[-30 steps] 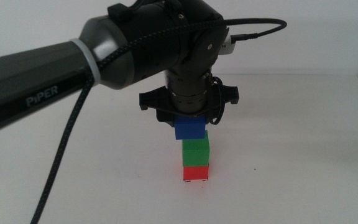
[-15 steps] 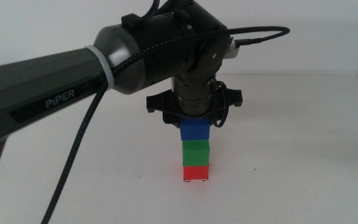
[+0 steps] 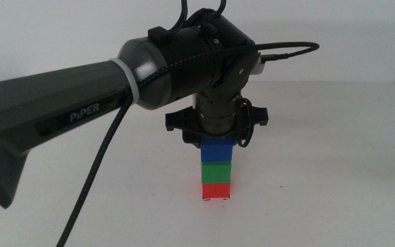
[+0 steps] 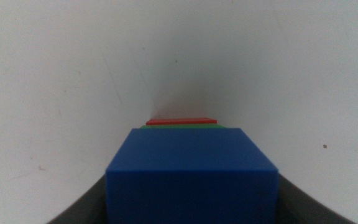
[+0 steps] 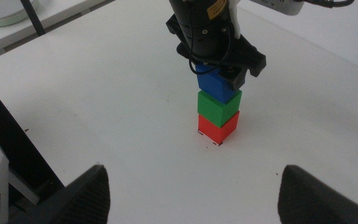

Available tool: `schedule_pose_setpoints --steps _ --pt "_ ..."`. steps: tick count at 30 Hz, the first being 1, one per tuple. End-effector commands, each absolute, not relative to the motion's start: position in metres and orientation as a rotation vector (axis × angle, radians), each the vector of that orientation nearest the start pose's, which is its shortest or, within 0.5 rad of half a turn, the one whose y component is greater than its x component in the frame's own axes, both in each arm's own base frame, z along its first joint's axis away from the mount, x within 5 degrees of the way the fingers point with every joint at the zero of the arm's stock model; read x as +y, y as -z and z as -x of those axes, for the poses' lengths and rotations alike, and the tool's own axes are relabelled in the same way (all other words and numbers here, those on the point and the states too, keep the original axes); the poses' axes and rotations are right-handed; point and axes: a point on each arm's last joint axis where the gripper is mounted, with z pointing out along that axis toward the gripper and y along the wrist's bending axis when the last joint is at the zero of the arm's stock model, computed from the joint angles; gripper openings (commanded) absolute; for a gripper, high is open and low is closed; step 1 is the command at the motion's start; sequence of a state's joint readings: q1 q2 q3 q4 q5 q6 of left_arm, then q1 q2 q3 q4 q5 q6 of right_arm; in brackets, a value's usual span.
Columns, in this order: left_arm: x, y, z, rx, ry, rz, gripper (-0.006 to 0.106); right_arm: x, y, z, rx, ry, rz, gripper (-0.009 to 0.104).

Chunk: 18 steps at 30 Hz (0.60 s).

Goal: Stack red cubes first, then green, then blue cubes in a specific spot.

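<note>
Here the blue cube (image 3: 217, 149) is clamped in the left hand (image 3: 217, 142) and set squarely on the green cube (image 3: 217, 171) — itself on the red cube (image 3: 216, 191) (over the bench's (image 3: 334, 151) pen marks (image 5: 215, 142)). The right hand (image 5: 191, 193) is held well apart from the stack — spread open.

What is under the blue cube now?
Under the blue cube sits the green cube, then the red cube. The left gripper grips it; the marks beneath are mostly covered.

text: "PiPER" | on: left arm (image 3: 53, 130) dark casing, middle view; a yellow label in the right wrist view is unreadable
</note>
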<state>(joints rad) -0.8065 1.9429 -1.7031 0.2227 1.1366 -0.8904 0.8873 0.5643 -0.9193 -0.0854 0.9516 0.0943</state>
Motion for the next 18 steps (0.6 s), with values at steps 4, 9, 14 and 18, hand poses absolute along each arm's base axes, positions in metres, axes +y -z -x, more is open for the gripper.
schedule_pose_setpoints --steps 4,9,14,18 --pt "-0.290 -0.265 -0.300 2.820 0.094 0.033 0.017 0.056 -0.388 -0.054 1.937 -0.489 0.828 0.088" --pt "-0.291 -0.261 -0.301 2.832 0.089 0.029 0.017 0.056 -0.388 -0.054 1.937 -0.489 0.828 0.088" --pt "-0.291 -0.261 -0.302 2.819 0.071 -0.040 0.058 0.056 -0.388 -0.054 1.937 -0.489 0.828 0.088" --pt "-0.291 -0.262 -0.304 2.794 0.064 -0.064 0.081 0.056 -0.388 -0.054 1.937 -0.489 0.828 0.088"
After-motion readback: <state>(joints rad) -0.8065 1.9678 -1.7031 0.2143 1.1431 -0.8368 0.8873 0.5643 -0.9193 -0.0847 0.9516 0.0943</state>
